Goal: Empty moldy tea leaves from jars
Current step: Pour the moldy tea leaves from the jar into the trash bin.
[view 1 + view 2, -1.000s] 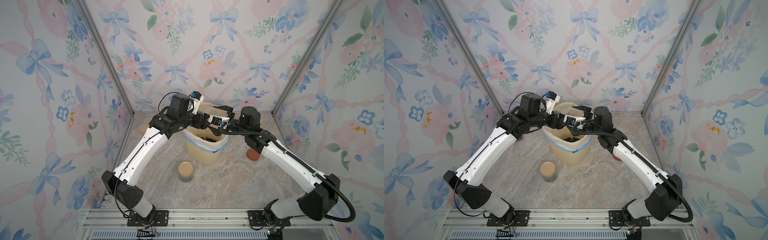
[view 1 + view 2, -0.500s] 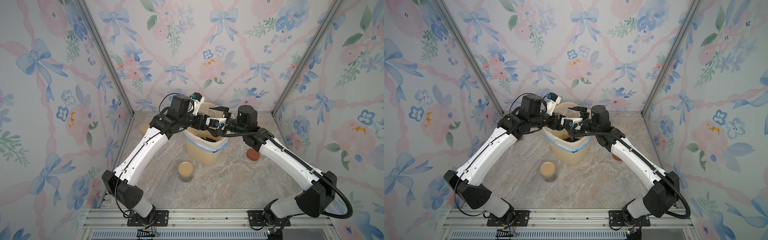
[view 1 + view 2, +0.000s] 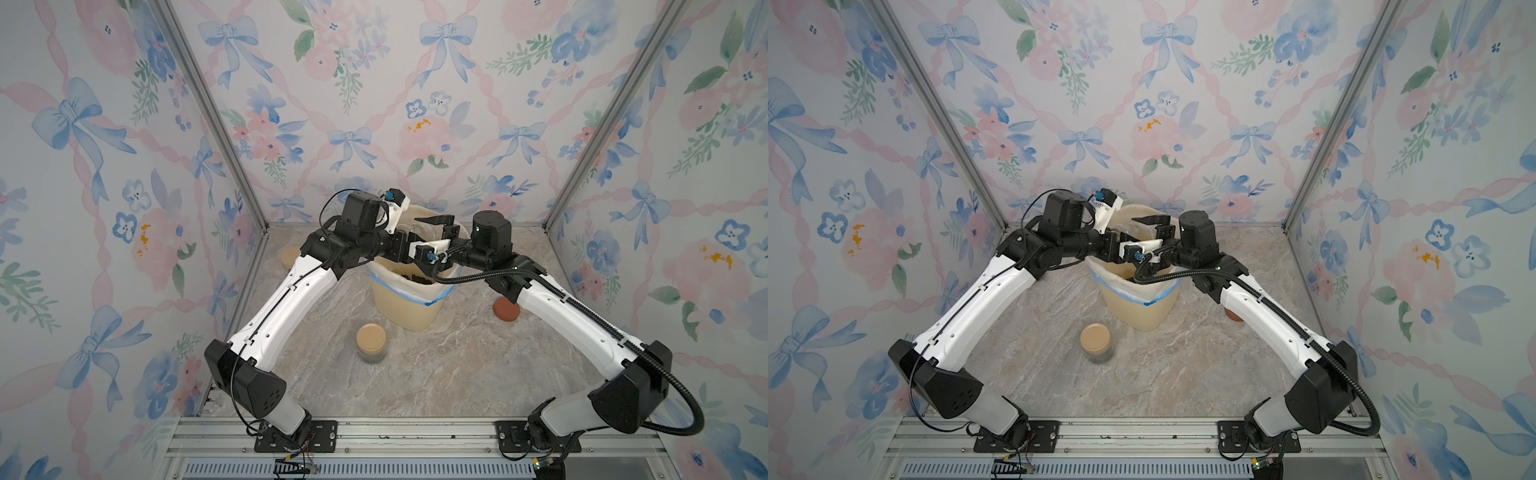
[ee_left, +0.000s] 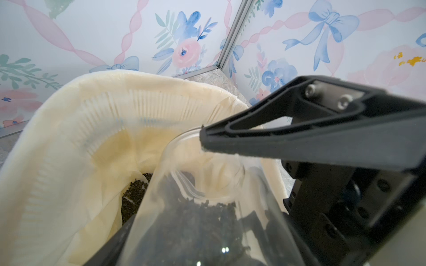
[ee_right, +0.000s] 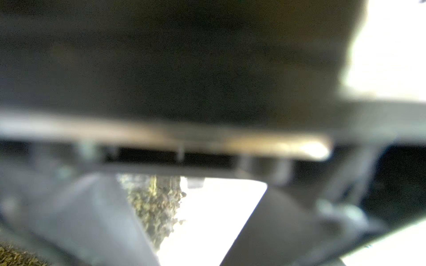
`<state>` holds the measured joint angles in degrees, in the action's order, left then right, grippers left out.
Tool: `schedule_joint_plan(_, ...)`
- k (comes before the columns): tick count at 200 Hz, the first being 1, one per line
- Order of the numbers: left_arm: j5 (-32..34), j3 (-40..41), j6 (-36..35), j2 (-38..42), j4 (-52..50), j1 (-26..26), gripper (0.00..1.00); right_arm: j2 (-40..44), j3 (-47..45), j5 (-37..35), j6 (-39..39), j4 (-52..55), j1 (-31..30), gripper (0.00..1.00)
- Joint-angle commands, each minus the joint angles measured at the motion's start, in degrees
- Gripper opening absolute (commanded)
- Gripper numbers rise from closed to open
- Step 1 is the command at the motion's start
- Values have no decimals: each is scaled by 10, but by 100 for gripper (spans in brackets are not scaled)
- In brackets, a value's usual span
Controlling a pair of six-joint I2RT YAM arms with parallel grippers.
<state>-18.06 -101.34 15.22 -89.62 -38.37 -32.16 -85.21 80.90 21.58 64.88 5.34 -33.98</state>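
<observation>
One clear glass jar (image 4: 253, 225), lid off, lies tilted with its mouth over the open bin (image 4: 103, 92), which stands at the far middle of the table (image 3: 436, 374). Dark tea leaves (image 4: 198, 221) are heaped inside the jar, short of its mouth. More of them lie at the bottom of the bin, on its white liner (image 3: 436, 294).

Your left gripper (image 4: 166, 184) pinches the jar. In the left wrist view, one black finger presses the glass from above and the other from below. In both top views the jar is mostly hidden behind the two wrists.

Your right gripper (image 3: 441, 224) hovers just beside the jar, over the far part of the bin, with its fingers spread wide. The right wrist view is dark and blurred, showing only a patch of leaves.

A second jar (image 3: 372, 343), capped with a tan lid, stands upright on the near side of the bin, slightly left, well apart from both grippers. A tan round top (image 3: 291, 257) sits at the far left beside your left arm. A reddish-brown round top (image 3: 506, 309) sits right of the bin, beside your right arm. You cannot tell whether jars stand under those two.
</observation>
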Motion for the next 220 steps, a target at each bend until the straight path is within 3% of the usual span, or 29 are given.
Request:
schedule_joint_plan(1, -29, -6, -1, 34, 23, -2, 44, -17, 10, -21, 23, 3, -6, 99)
schedule_joint_plan(63, -41, -7, 5, 34, 30, -1, 43, -24, -9, -36, 15, -25, -15, 94)
schedule_joint_plan(111, -40, -2, 3, 36, 33, -1, 44, -16, -28, -32, -30, -65, -8, 74)
schedule_joint_plan(137, -41, -2, 2, 33, 32, -1, 47, -8, -36, -19, -60, -83, -4, 68)
schedule_joint_plan(159, -37, -2, 0, 33, 33, -1, 53, -3, -43, -12, -71, -97, -3, 66)
schedule_joint_plan(198, -36, 1, -5, 35, 32, 1, 75, 4, -45, -2, -74, -93, 0, 62)
schedule_joint_plan(220, -38, 1, -7, 35, 33, 0, 83, 8, -49, 1, -79, -96, 1, 61)
